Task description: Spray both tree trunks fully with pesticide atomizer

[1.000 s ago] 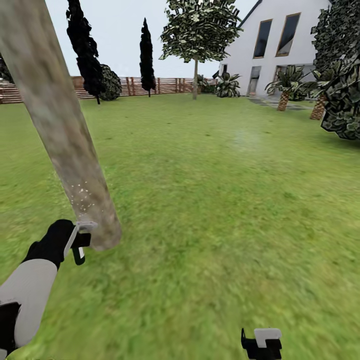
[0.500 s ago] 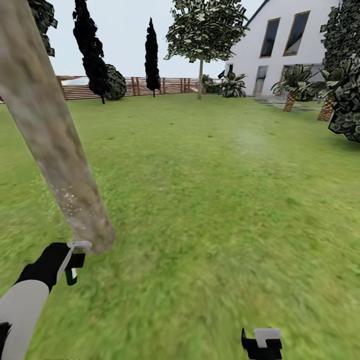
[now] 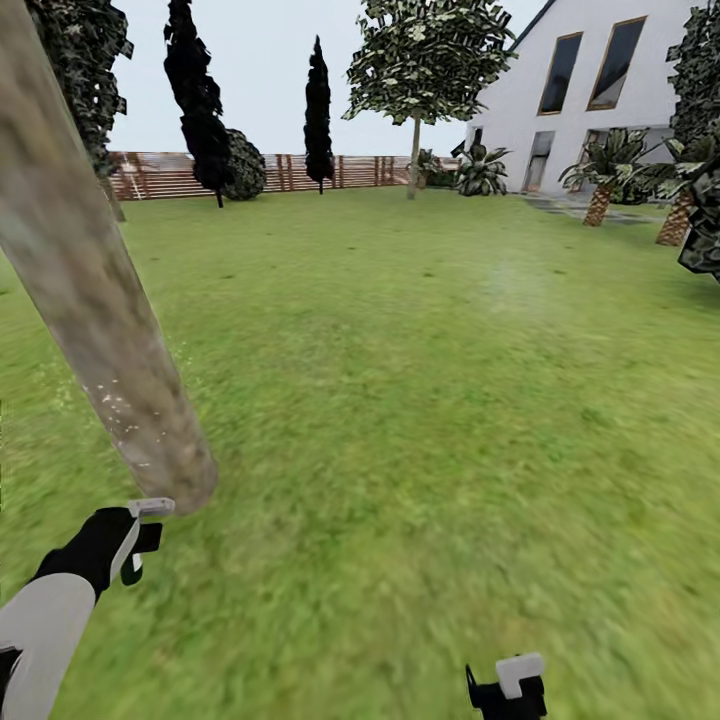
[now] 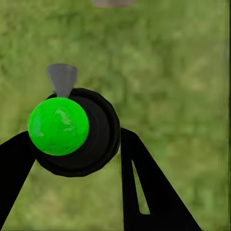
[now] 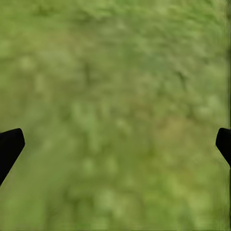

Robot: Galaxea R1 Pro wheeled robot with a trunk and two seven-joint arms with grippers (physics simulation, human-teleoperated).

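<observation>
On the lawn (image 3: 430,400) in the head view, one thick mottled trunk (image 3: 100,310) leans across the left side, and a scatter of pale specks sits low on its bark, so I judge that spraying of this first tree has begun but the trunk is far from covered. The left gripper (image 3: 140,540) hangs just beside the trunk's base, pinching the atomizer (image 3: 133,570), of which a pale top and a dark green sliver show. The right gripper (image 3: 508,690) sits low over bare grass with nothing in it. I count one near trunk, at least two broad leafy trees (image 3: 425,55) far off by the fence (image 3: 290,172), two dark conifers (image 3: 195,95), one white house (image 3: 590,95) and two grippers; which distant tree is the second target is a guess, and it appears unsprayed. In the left wrist view, one bottle (image 4: 72,132) with a bright green round face is clamped between two black fingers (image 4: 144,192), so pickup is done. In the right wrist view, two black fingertips (image 5: 9,147) stand spread wide at the edges, over grass.
</observation>
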